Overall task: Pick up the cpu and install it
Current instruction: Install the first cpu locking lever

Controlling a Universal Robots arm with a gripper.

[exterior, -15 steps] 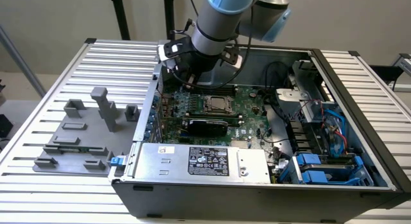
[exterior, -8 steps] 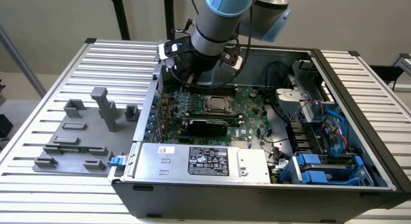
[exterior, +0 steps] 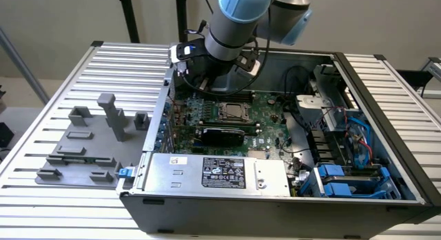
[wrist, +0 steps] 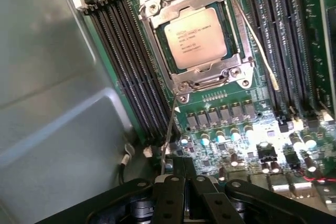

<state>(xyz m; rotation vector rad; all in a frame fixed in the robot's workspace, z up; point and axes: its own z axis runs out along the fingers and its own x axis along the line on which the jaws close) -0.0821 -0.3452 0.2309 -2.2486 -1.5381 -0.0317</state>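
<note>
The cpu [wrist: 195, 38], a silver-grey square chip with printed text, lies flat inside the metal socket frame [wrist: 157, 3] on the green motherboard. In the exterior view the cpu [exterior: 234, 110] sits in the middle of the board inside the open computer case. My gripper [wrist: 181, 165] is shut, its black fingers pressed together with nothing between them. It hangs above the board, a short way off the socket, over a row of small capacitors. The arm [exterior: 231, 28] reaches down into the back of the case.
Black memory slots [wrist: 126, 61] run beside the socket, next to the grey case wall [wrist: 47, 77]. A thin metal lever [wrist: 169, 129] slants up from the socket corner. A grey fixture plate [exterior: 90, 147] lies at the exterior view's left. The power supply [exterior: 214, 173] and blue drive cages [exterior: 351, 180] fill the case front.
</note>
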